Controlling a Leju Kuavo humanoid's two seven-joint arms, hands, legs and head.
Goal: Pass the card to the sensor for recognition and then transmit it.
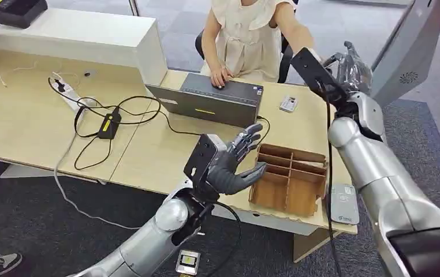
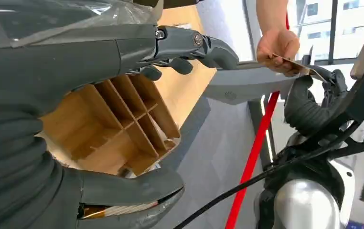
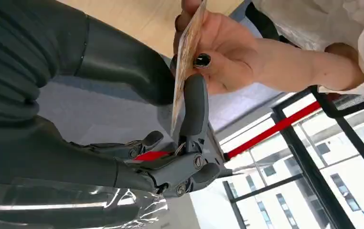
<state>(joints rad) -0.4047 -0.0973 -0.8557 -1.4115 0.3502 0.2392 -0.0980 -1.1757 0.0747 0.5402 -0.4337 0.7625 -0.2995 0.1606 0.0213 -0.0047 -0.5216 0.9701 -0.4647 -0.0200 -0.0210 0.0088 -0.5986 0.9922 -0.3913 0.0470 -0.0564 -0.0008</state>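
The card [image 3: 186, 62] stands on edge between the thick thumb and a dark finger [image 3: 195, 107] of the right hand [image 3: 170, 143], while a person's hand [image 3: 228, 62] pinches its far end; whether the robot's fingers already press it or only flank it I cannot tell. It looks thin, light, stiff and slick, so I judge the best hold is a flat pinch on both faces near the end nearest the fingers. The left hand [image 1: 235, 164] hovers with fingers spread, holding nothing, beside the wooden tray [image 1: 290, 182] on the worktop [image 1: 148, 156].
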